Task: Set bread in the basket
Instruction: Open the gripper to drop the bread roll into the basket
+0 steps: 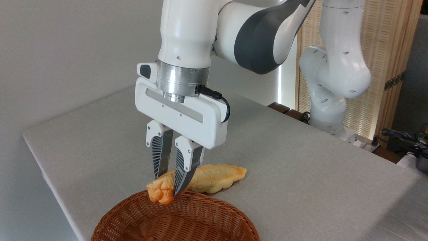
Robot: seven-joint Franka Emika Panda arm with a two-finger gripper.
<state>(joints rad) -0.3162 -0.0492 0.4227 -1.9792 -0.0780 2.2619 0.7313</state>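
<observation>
Bread [159,193] being released from jaws of gripper [166,185], hanging over far rim of basket [214,214], apparently just clear of it. Pickup looks done; release into basket under way. Longer loaf [217,178] lies on table [301,167] just behind, untouched.

Basket [214,214] woven wicker; table [301,174] matt cloth; fingers [157,157] ribbed, dark.

plain white wall [67,40], bamboo blind [391,40]
</observation>
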